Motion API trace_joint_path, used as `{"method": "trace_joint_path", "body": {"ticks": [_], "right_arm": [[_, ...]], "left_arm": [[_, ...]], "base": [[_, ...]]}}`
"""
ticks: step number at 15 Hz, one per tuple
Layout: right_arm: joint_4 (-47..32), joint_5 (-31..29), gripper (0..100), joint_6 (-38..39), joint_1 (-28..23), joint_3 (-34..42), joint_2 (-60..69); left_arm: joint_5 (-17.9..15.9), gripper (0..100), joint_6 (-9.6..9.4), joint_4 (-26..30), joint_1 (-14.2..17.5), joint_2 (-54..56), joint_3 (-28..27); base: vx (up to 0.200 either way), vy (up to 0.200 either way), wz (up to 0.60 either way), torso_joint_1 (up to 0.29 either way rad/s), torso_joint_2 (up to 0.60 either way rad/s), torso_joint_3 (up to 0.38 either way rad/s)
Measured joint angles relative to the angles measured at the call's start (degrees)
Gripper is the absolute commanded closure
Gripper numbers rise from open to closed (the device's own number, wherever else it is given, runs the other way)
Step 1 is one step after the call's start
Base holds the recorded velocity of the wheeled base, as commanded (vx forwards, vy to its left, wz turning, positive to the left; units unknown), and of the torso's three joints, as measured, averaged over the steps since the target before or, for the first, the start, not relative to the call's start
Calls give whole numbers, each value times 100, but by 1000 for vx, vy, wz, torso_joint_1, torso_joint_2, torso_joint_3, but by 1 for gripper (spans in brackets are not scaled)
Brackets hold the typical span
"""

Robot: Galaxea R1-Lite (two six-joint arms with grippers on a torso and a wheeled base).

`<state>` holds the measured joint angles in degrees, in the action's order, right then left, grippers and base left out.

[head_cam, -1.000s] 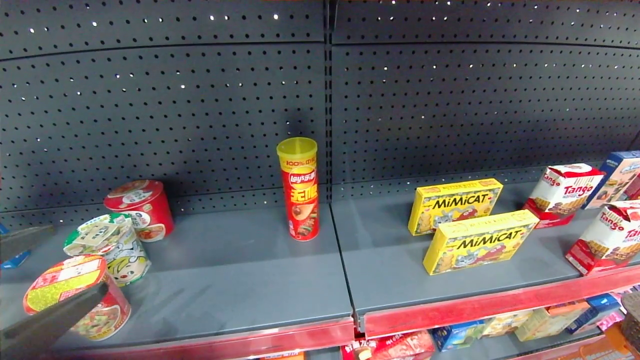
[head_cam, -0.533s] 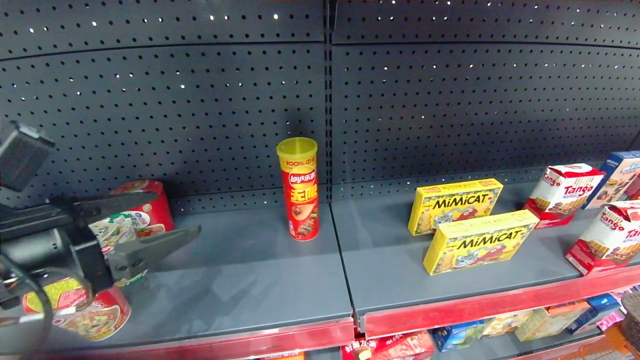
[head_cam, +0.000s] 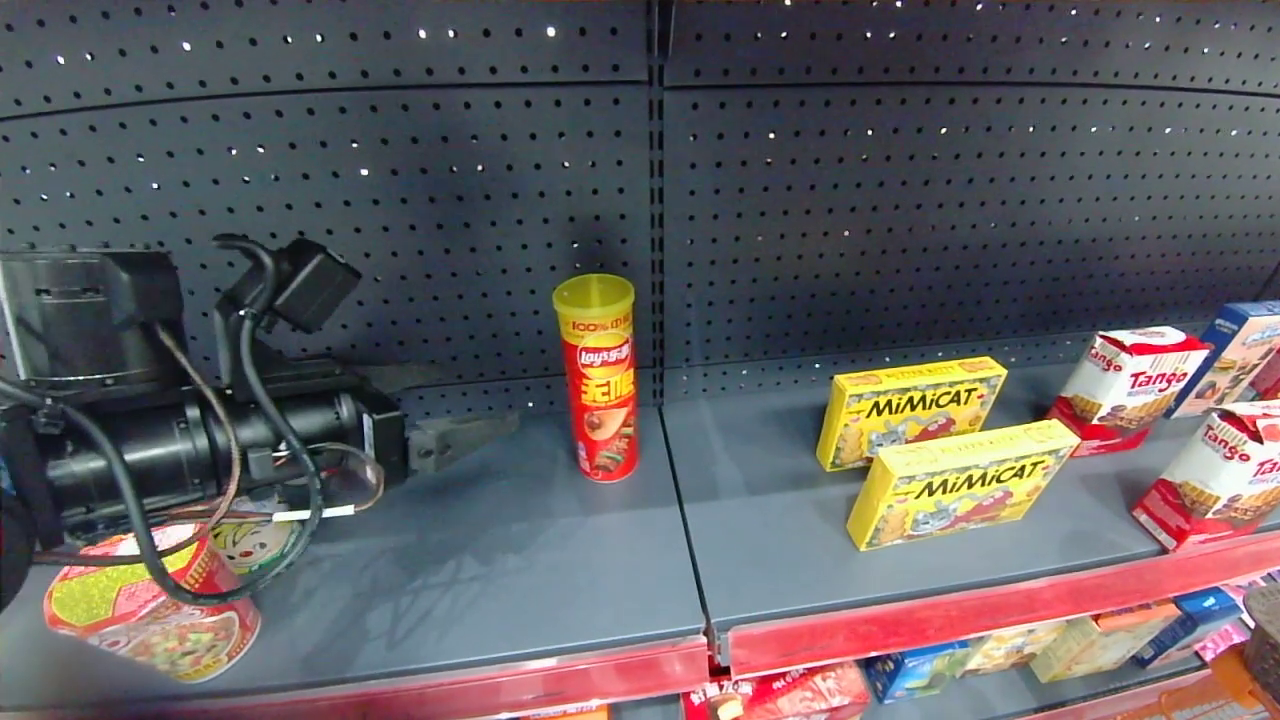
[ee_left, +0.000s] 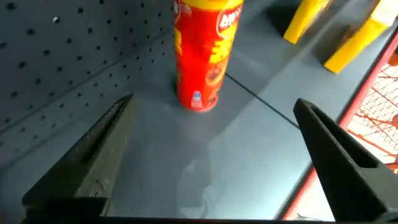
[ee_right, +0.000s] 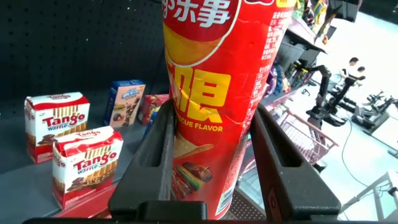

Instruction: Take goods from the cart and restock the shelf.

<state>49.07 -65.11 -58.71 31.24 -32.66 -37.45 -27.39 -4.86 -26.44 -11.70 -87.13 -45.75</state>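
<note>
A tall red chip can (head_cam: 598, 378) with a yellow lid stands upright at the back of the grey shelf (head_cam: 480, 540), near its middle seam. My left gripper (head_cam: 465, 410) is just left of it, low over the shelf, open and with nothing in it. In the left wrist view the same can (ee_left: 202, 53) stands a short way beyond the open left gripper (ee_left: 214, 102), with a gap between them. My right gripper (ee_right: 214, 118) is shut on a second red chip can (ee_right: 214, 81), held upright off the shelf's right end.
Noodle cups (head_cam: 150, 610) sit at the shelf's left front, partly under my left arm. Two yellow boxes (head_cam: 960, 482) lie right of the seam. Wafer boxes (head_cam: 1130, 385) and a blue box (head_cam: 1245, 355) stand at the far right. A wire cart (ee_right: 305, 134) stands behind the held can.
My left arm has swung in from the left over the noodle cups toward the standing can, now hiding the red cup at the back. The shelf goods have not moved.
</note>
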Motion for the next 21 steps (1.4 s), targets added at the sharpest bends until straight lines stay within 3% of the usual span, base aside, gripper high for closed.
{"method": "trace_joint_path", "body": {"ticks": [4,8,11,15,18,21], "right_arm": [[4,7,100,2,4,0,-128],[-5,-4,100,-11,-16,20,-182],[1,-9,100,-328,-22,-2,-138],[0,-9,100,-386,-22,2,-80],[1,-9,100,-553,-33,24,5],[6,-20,100,-569,-40,37,72]], "left_arm": [[11,0,152,-235,-412,-606,-295],[73,0,321,-251,-505,-1185,-802],[317,0,372,-401,-581,-1571,-1078],[583,0,700,-440,-703,-1948,-1504],[695,0,755,-445,-772,-2210,-1864],[837,0,955,-453,-877,-2389,-2054]], "base": [[0,0,0,0,0,0],[0,0,0,0,0,0],[0,0,0,0,0,0],[0,0,0,0,0,0],[0,0,0,0,0,0],[0,0,0,0,0,0]]}}
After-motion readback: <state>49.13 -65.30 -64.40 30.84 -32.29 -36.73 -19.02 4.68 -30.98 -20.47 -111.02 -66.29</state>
